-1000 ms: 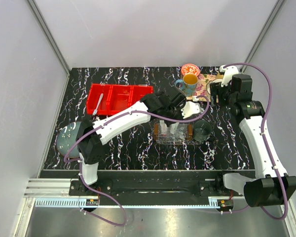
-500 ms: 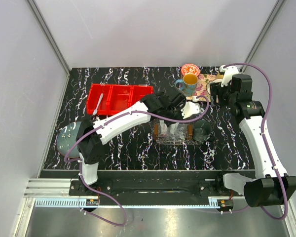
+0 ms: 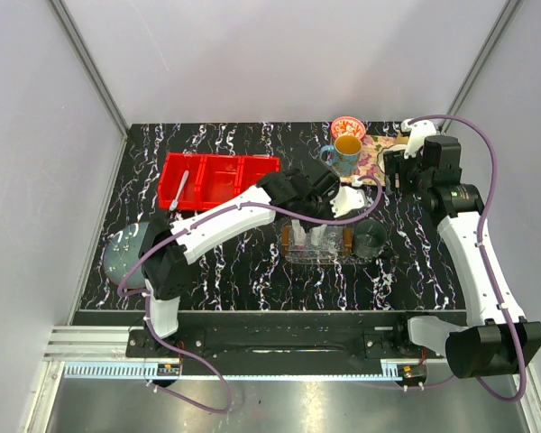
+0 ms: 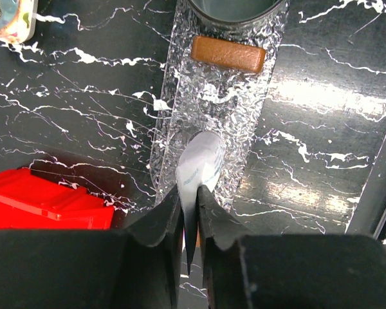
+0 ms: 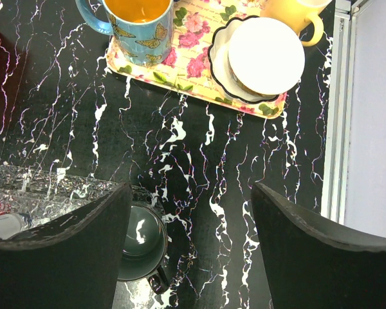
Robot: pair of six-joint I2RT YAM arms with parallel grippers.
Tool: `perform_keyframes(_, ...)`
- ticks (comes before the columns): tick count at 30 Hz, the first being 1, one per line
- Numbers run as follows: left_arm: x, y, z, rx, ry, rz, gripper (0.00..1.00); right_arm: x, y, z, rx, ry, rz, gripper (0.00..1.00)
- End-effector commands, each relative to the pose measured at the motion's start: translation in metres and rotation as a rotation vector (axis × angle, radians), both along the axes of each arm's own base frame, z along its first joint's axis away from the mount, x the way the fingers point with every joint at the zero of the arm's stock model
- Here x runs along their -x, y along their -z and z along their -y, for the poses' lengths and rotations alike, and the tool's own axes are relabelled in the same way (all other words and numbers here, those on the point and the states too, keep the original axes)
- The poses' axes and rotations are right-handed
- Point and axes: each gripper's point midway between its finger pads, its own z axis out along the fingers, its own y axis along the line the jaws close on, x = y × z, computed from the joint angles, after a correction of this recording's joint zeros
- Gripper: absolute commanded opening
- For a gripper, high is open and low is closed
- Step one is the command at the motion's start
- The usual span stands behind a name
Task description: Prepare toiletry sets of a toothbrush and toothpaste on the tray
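Observation:
My left gripper (image 4: pixel 190 193) is shut on a white toothpaste tube (image 4: pixel 198 164), pinched by its flat end. The tube hangs cap-down over the near end of the clear tray (image 4: pixel 209 106), which has an orange-brown end (image 4: pixel 228 54). In the top view the left gripper (image 3: pixel 320 212) hovers over the tray (image 3: pixel 317 253), where white shapes show that I cannot tell apart. The pale toothbrush (image 3: pixel 180 190) lies in the left red bin. My right gripper (image 5: pixel 192 193) is open and empty, high above the table to the right of the tray (image 5: pixel 45 190).
A dark green mug (image 5: pixel 140 241) stands against the tray's right end. A floral tray (image 5: pixel 193 71) at the back right holds a blue mug (image 5: pixel 138 19), a white saucer (image 5: pixel 264 55) and a yellow mug. Red bins (image 3: pixel 218 179) sit at the back left.

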Motion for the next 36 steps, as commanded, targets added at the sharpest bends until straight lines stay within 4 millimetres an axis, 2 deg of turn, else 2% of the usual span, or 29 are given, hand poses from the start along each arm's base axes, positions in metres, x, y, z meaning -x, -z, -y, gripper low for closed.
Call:
perform_keyframes(1,-0.006,-0.005,0.006,0.039,0.004,0.023,0.17,-0.003,-0.013,0.001,-0.008,0.004,0.053,0.80)
perform_keyframes(9,-0.006,-0.002,0.005,0.032,0.004,0.021,0.18,-0.003,-0.013,0.002,-0.008,0.005,0.053,0.80)
perform_keyframes(17,-0.007,-0.010,0.003,0.038,0.003,0.041,0.20,-0.004,-0.014,0.002,-0.011,0.007,0.056,0.80)
perform_keyframes(22,-0.004,-0.029,0.001,0.065,0.004,0.053,0.26,-0.003,-0.015,-0.003,-0.030,-0.012,0.050,0.80)
perform_keyframes(29,-0.002,-0.055,-0.005,0.109,-0.003,0.088,0.48,-0.002,-0.020,-0.005,-0.042,-0.020,0.053,0.80)
perform_keyframes(36,0.003,-0.079,-0.012,0.154,-0.003,0.116,0.54,-0.001,-0.020,-0.008,-0.055,-0.028,0.042,0.80)
